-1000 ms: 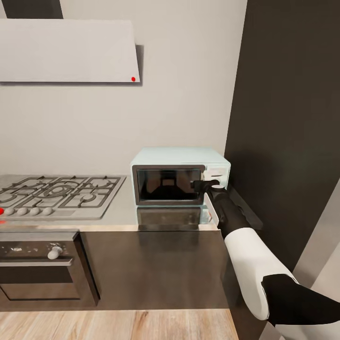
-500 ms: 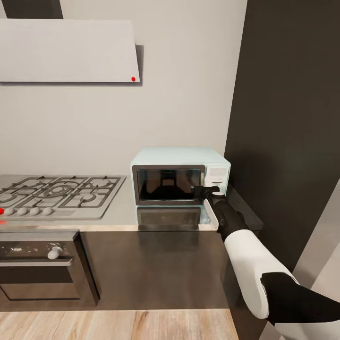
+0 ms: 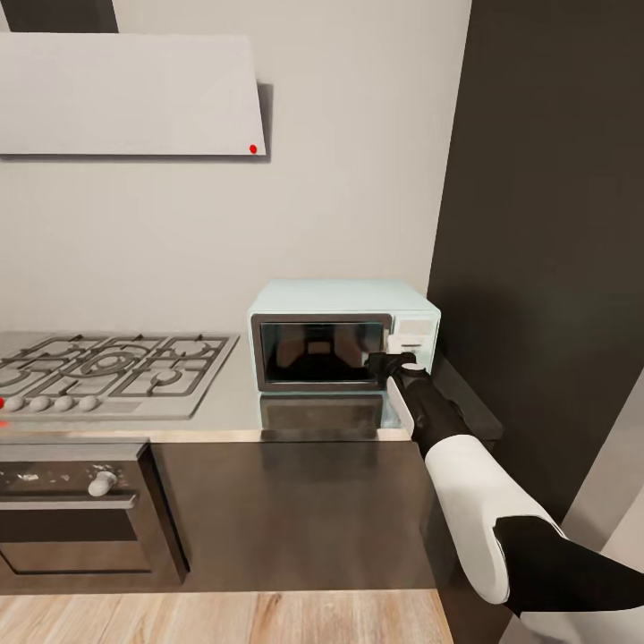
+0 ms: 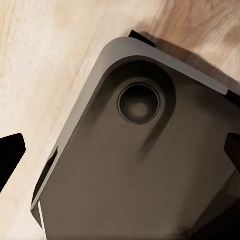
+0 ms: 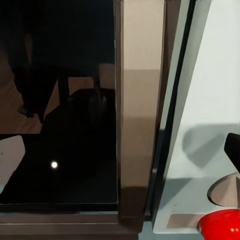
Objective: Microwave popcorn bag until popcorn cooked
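Observation:
The pale mint-blue microwave [image 3: 344,333] stands on the grey countertop [image 3: 234,394] against the wall, its dark glass door closed. My right gripper [image 3: 392,361] is at the door's right edge, beside the white knob panel [image 3: 414,333]. In the right wrist view the door glass [image 5: 60,100], its silver frame [image 5: 139,110] and the panel [image 5: 215,95] are very close. One black fingertip [image 5: 233,147] shows at the picture's edge, so the right gripper [image 5: 120,150] looks open and holds nothing. My left gripper [image 4: 120,150] is open, its fingers [image 4: 10,155] spread wide. The popcorn bag is out of view.
A steel gas hob [image 3: 107,367] lies left of the microwave, with a dark oven [image 3: 80,510] below it and a flat white hood [image 3: 125,94] above. A tall dark cabinet [image 3: 546,224] rises right of the microwave. The left wrist view looks down on my grey base [image 4: 135,165] over wooden floor [image 4: 45,60].
My right gripper dropped slightly along the door's right edge, then held still. The head view shifted a little. The microwave door stayed closed.

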